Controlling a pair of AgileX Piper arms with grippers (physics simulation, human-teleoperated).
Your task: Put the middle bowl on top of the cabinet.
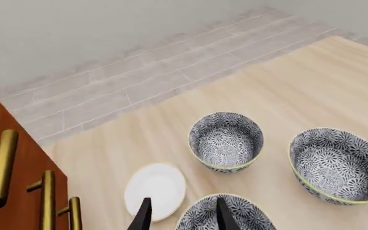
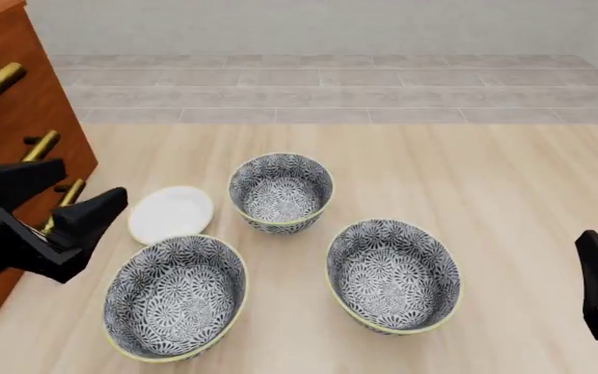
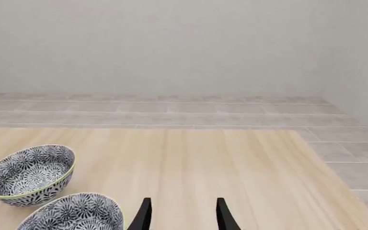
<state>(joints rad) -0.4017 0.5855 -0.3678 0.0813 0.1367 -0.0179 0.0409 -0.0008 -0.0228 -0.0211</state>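
Note:
Three floral bowls stand on the wooden table. The middle bowl [image 2: 280,191] is the smaller, steep-walled one farthest back, and it also shows in the wrist views [image 1: 225,141] [image 3: 30,175]. The cabinet [image 2: 29,101] rises at the table's left edge, with brass handles on its drawer fronts. My left gripper [image 1: 182,218] is open and empty, hovering beside the cabinet over the rim of the left bowl [image 2: 174,296]. My right gripper [image 3: 182,215] is open and empty at the near right, away from all the bowls.
A small white plate [image 2: 171,214] lies between the cabinet and the middle bowl. The right bowl [image 2: 392,274] sits in front of the middle bowl, toward the right. Beyond the table's far edge is tiled floor [image 2: 330,78].

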